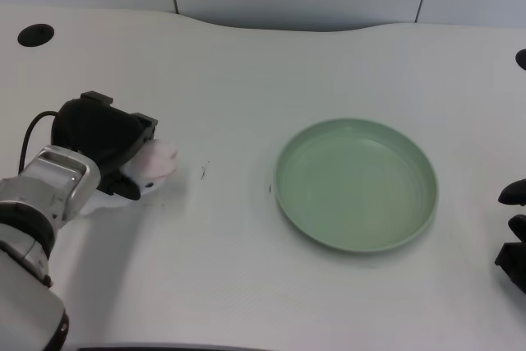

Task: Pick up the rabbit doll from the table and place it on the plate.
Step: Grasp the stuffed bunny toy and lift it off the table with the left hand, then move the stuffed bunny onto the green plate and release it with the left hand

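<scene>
Lying near the left edge of the worktop (246,63), the rabbit doll (154,162) is seen as a small white and pink form, mostly covered by the left hand (103,144). The fingers (144,133) are curled down over the doll from above and from its left side, so that only its pink end is left showing; they are still closing on the doll, though whether it is lifted off the surface cannot be told. The doll's visible end is pointed toward the right edge, and its long axis appears to be laid roughly left to right, slightly tilted. Between the doll and the green plate (308,150) a stretch of bare white surface is found, marked only by two tiny dark specks. The plate is set right of centre, well apart from the doll, with its raised rim facing up. A dark round hole (34,35) is seen by the far left corner. The far edge is curved inward at its middle.
</scene>
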`<state>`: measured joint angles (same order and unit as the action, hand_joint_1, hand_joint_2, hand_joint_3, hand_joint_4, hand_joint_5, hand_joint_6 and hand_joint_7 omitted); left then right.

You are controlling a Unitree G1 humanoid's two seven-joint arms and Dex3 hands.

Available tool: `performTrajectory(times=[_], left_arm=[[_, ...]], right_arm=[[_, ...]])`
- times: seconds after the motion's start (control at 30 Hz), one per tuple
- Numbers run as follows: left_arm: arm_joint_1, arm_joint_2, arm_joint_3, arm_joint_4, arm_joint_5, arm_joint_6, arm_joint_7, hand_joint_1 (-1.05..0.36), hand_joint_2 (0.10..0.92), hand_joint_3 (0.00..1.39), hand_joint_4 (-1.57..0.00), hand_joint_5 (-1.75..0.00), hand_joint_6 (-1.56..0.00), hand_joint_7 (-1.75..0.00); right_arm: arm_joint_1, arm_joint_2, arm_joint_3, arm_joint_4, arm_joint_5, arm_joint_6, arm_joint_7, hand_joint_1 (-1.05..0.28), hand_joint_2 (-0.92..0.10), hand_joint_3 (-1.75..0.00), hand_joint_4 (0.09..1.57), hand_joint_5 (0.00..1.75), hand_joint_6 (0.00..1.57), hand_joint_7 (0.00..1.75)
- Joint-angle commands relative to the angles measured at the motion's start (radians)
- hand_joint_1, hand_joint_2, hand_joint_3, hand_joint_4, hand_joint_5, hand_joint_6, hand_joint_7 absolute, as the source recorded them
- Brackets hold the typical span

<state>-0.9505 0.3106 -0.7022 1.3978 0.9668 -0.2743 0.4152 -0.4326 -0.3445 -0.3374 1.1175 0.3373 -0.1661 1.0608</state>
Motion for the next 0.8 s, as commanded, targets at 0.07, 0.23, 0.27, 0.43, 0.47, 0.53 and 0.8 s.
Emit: performTrajectory(times=[0.07,0.23,0.27,0.43,0.47,0.53,0.8], left_arm=[[-0.017,0.002,0.002,0.008,-0.004,0.024,0.014,-0.61,0.921,0.11,-0.73,-1.62,-0.73,-1.29],[-0.046,-0.003,0.032,0.004,-0.032,-0.014,0.008,-0.55,0.921,0.15,-0.73,-1.73,-0.69,-1.54],[-0.058,-0.004,0.03,0.002,-0.032,-0.022,0.011,-0.55,0.921,0.15,-0.74,-1.74,-0.69,-1.57],[-0.104,-0.011,0.031,-0.002,-0.038,-0.065,0.014,-0.54,0.921,0.15,-0.9,-1.42,-0.81,-1.2],[-0.117,-0.013,0.027,-0.004,-0.035,-0.084,0.028,-0.53,0.921,0.15,-0.93,-1.37,-0.86,-1.11],[-0.13,-0.014,0.022,-0.006,-0.031,-0.107,0.046,-0.51,0.921,0.13,-0.97,-1.38,-0.9,-1.09],[-0.18,-0.055,0.0,-0.013,-0.019,-0.166,0.093,-0.34,0.89,0.1,-0.82,-1.74,-0.68,-1.69]], right_arm=[[0.012,0.001,-0.016,-0.004,0.019,-0.003,0.007,-0.41,-0.92,-0.11,1.29,1.75,0.93,1.75],[0.017,-0.003,-0.01,-0.01,0.012,-0.018,0.007,-0.41,-0.92,-0.14,1.32,1.75,0.98,1.75],[0.015,-0.004,-0.009,-0.008,0.011,-0.02,0.011,-0.41,-0.92,-0.15,1.33,1.75,0.99,1.75],[0.01,-0.007,-0.007,0.001,0.008,-0.019,0.011,-0.42,-0.92,-0.14,1.32,1.75,1.0,1.75],[0.012,-0.006,-0.005,0.0,0.005,-0.022,0.005,-0.41,-0.92,-0.14,1.3,1.75,1.0,1.75],[0.014,-0.005,-0.003,-0.003,0.001,-0.026,-0.002,-0.41,-0.92,-0.15,1.28,1.75,1.0,1.75],[0.014,0.0,-0.009,-0.002,0.012,-0.015,0.006,-0.42,-0.92,-0.14,1.28,1.75,1.01,1.75]])
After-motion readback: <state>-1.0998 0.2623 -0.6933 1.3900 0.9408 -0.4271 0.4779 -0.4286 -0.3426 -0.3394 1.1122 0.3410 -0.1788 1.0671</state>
